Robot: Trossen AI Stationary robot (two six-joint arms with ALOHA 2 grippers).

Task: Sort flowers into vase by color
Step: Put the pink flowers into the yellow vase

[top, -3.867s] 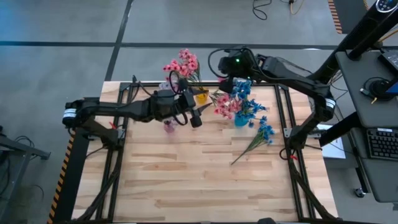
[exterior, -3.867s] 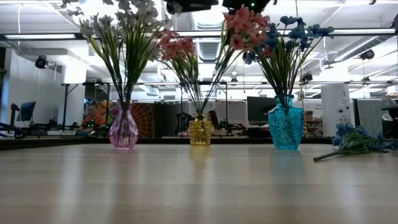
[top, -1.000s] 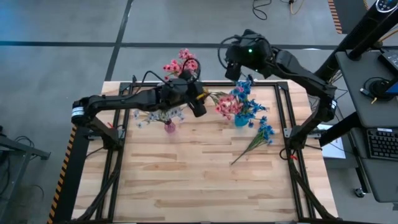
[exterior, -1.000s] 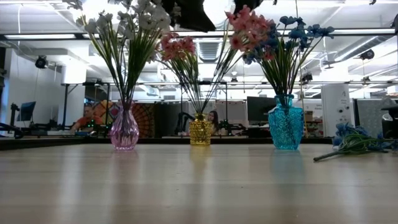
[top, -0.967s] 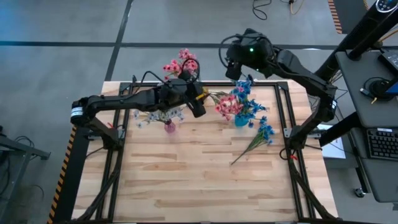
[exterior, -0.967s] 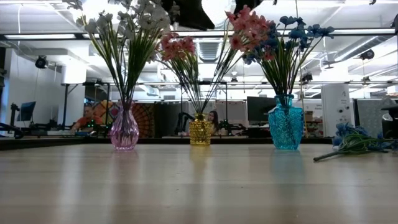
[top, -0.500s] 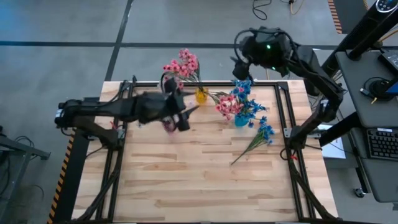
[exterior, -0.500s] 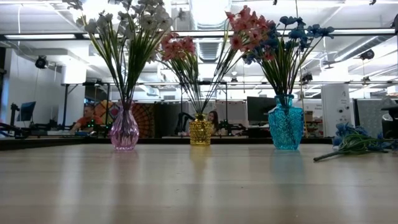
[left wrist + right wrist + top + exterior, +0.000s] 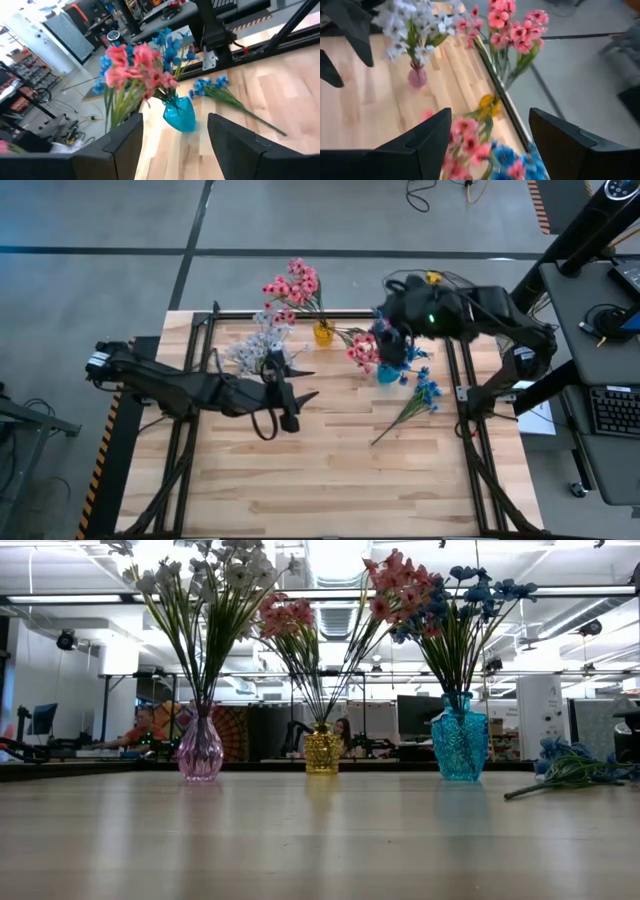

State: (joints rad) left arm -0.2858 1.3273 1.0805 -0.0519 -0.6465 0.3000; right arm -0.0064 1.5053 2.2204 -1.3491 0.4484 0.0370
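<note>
Three vases stood sorted; my right fingers (image 9: 392, 348) were closing on pink sprigs (image 9: 362, 352) misplaced in the blue vase (image 9: 387, 372). My left fingers (image 9: 297, 408) waited open.

You will find no text, label, brand, number or sign that can be read in any of these views.
</note>
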